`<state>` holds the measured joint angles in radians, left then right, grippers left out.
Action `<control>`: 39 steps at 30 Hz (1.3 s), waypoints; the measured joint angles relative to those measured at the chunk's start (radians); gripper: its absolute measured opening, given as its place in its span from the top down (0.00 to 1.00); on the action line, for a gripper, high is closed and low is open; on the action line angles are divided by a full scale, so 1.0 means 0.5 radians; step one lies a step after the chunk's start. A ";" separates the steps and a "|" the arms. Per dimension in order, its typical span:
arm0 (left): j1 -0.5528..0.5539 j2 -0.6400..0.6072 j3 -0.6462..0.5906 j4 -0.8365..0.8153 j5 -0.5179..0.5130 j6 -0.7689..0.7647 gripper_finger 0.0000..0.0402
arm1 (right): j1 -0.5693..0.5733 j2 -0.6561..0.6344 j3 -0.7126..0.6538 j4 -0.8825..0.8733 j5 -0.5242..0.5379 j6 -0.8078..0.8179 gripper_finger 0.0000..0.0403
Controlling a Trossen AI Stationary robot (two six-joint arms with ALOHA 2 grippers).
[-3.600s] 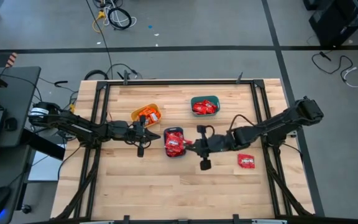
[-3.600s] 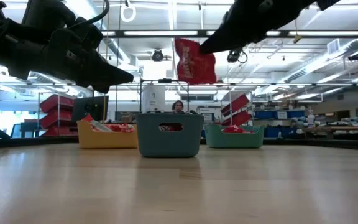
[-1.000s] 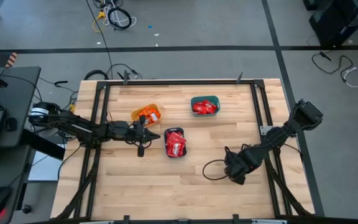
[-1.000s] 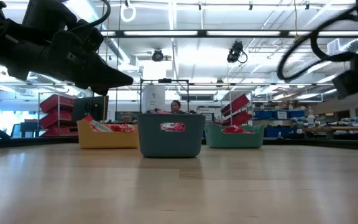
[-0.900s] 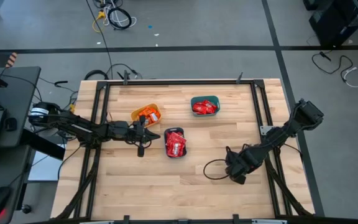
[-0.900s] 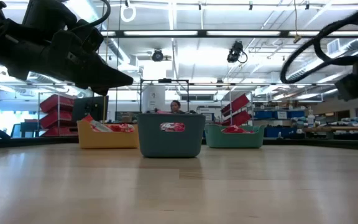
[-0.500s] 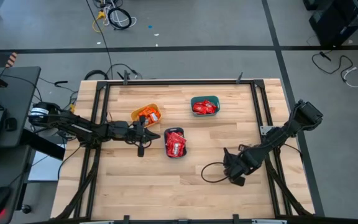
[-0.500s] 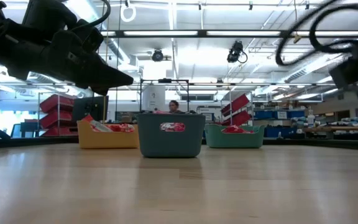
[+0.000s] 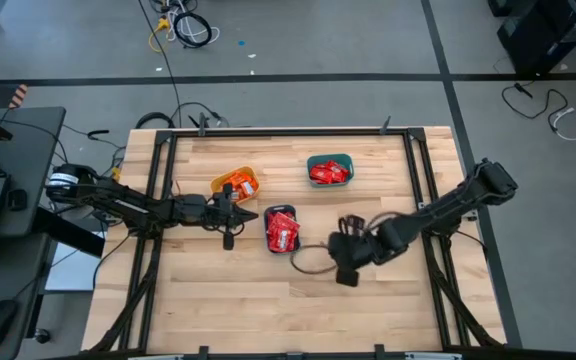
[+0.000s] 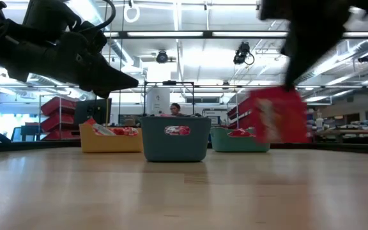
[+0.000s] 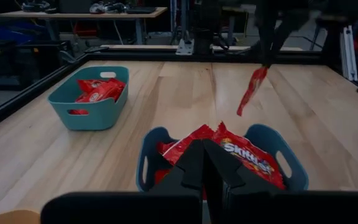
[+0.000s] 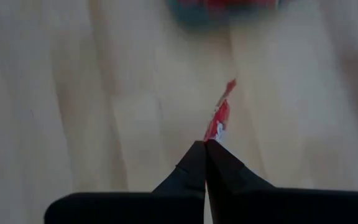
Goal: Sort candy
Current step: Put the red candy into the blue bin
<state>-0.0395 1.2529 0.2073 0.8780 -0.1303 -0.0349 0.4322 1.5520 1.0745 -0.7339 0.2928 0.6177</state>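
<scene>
Your right claw point(image 9: 340, 262) was pinching a red candy packet point(image 10: 277, 123) by its top edge, so it hung straight down off the fingertips with its long axis pretty much vertical, clear of the table point(image 9: 248, 300). From above, that claw sat just past the 3 o'clock side of the middle bin point(image 9: 281, 231), the one already stuffed with red packets, so the drop spot lay toward 9 o'clock from the claw and close by. My guess is that's where it belonged, since the marks looked like the same kind, though the packet was blurry. The other teal bin point(image 9: 329, 169) was up around 12 o'clock and the yellow bin point(image 9: 235, 184) well off past the middle one. Your left claw point(image 9: 228, 240) was pressed together on nothing, parked at the middle bin's 9 o'clock side, so the right arm clearly owned this move.
</scene>
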 joint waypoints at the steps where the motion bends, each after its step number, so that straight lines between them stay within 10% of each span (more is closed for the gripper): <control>1: 0.000 -0.001 0.000 0.000 0.000 0.000 0.99 | -0.036 0.000 0.030 0.067 0.004 -0.077 1.00; 14: 0.000 0.000 0.000 -0.002 0.000 0.000 0.99 | -0.383 0.025 0.186 1.056 -0.264 -0.763 1.00; 39: 0.000 0.000 0.000 -0.018 -0.058 0.012 0.99 | -0.592 0.422 -0.017 1.670 -0.132 -0.316 1.00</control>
<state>-0.0395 1.2529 0.2073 0.8688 -0.1593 -0.0288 0.1360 1.7630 1.0660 0.1009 0.2268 0.4599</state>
